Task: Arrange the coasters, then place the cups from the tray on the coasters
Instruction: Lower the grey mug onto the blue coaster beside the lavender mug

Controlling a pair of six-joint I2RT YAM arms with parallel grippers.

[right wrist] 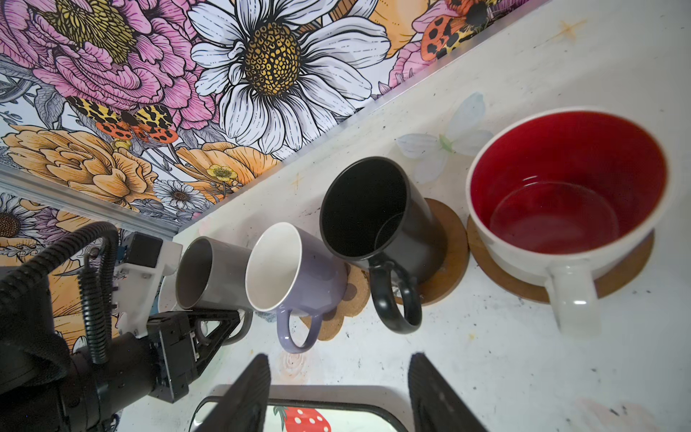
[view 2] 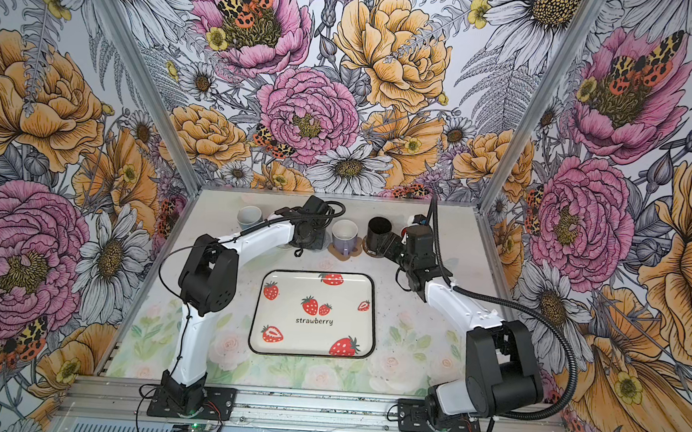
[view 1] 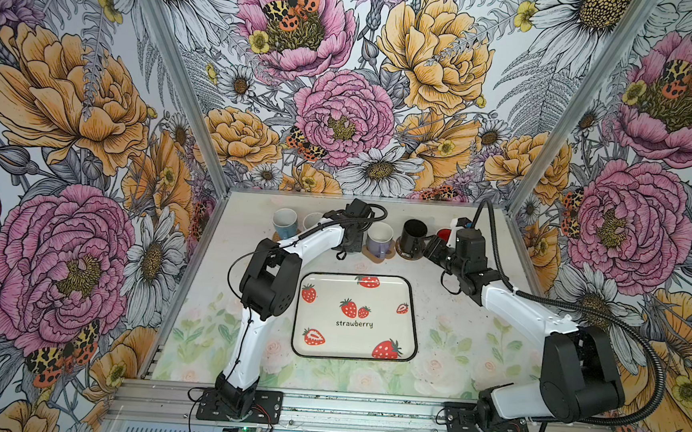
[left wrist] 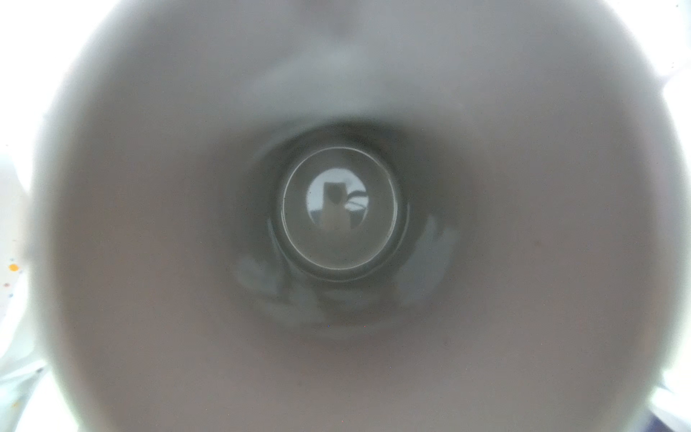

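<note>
White, flower-printed tabletop carries everything you're working with. On it the strawberry tray sits mid-tabletop, closer to the front edge than the mugs are.

Your left gripper is at the far edge, clenched on the grey mug at its handle side. Your left wrist view just stares down into that mug. Both top views hide the mug behind the gripper.

Your right gripper is released, jaws wide with nothing between them. It hovers just in front of the black mug, near the handle, not touching.

Mugs stand upright in a row along the far edge. The light blue mug is nearest the far left corner, with the white mug beside it. Then grey, lavender mug, black, and the red-lined mug toward the far right corner.

Coasters:
- Lavender is on the paw-shaped coaster.
- Black is on a brown disc.
- Red-lined is on a second brown disc, just beside the first.
- A tan coaster edge shows under the light blue.
- Under white and grey you can't tell.
</note>
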